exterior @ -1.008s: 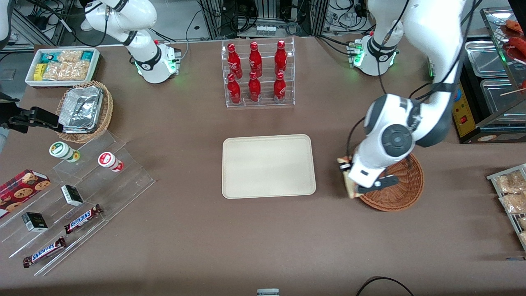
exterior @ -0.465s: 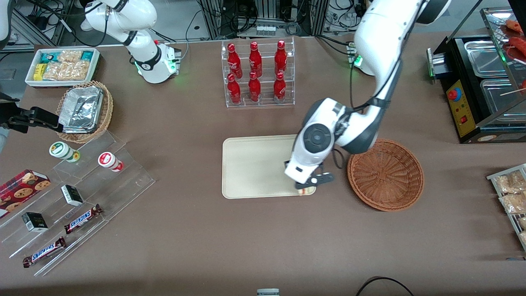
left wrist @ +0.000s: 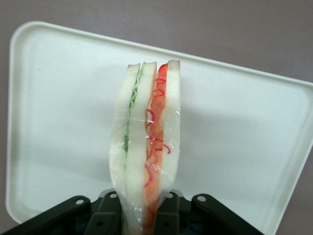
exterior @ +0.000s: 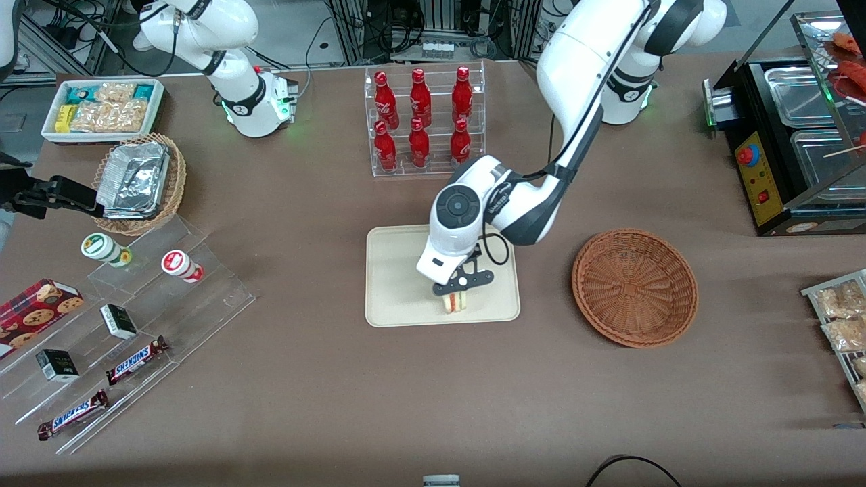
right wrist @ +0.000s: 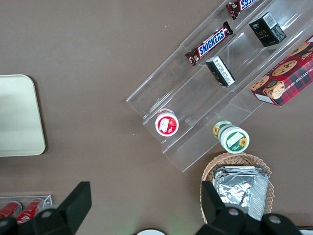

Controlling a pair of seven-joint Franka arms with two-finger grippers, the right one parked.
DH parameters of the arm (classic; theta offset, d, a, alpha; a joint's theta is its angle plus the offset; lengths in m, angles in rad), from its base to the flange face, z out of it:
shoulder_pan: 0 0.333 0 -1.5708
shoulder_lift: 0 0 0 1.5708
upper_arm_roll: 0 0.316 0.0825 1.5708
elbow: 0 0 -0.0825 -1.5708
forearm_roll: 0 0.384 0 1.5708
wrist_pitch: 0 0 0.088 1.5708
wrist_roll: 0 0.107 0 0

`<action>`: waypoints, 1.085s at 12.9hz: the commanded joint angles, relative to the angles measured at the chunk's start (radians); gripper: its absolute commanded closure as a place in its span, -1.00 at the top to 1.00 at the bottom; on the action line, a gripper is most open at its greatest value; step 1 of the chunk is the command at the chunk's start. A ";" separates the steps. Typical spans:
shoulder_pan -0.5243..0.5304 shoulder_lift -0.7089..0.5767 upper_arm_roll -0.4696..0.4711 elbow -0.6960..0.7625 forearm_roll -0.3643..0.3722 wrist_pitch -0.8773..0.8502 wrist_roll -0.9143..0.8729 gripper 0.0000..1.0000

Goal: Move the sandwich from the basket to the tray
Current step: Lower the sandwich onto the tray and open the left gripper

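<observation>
The gripper (exterior: 457, 295) sits just below the centre of the front view, over the middle of the tray, with its fingers (left wrist: 108, 213) closed against the two bread faces of the sandwich (exterior: 457, 302). In the wrist view the sandwich (left wrist: 145, 147) stands on edge between the fingers, wrapped in clear film, showing a green filling layer and a red-orange one between pale slices, with the cream tray (left wrist: 244, 132) spread beneath it. Whether the sandwich already touches the tray surface cannot be told from either view.

The cream-beige tray lies flat on the brown worktop (exterior: 338, 392) in the middle of the frame; the white forearm of the working arm (exterior: 575, 61) reaches down to it from the upper right. To the right of the tray, well apart from it, stands the round reddish-brown wicker basket (exterior: 634, 287), with nothing visible inside.

Above the tray, near the top centre, a clear acrylic rack (exterior: 426, 122) holds six red bottles. At the upper left a white bin of snack packets (exterior: 103, 108) stands above a lighter wicker basket with foil trays (exterior: 139, 181). At the lower left a stepped clear display stand (exterior: 135, 325) carries two small jars, dark boxes, a cookie box and two Snickers bars (exterior: 135, 360).
</observation>
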 commanded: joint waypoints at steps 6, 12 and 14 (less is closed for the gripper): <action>-0.050 0.109 0.022 0.142 -0.002 -0.067 -0.059 -1.00; -0.064 0.188 0.023 0.274 -0.002 -0.184 -0.125 -1.00; -0.065 0.196 0.023 0.274 -0.002 -0.181 -0.157 -1.00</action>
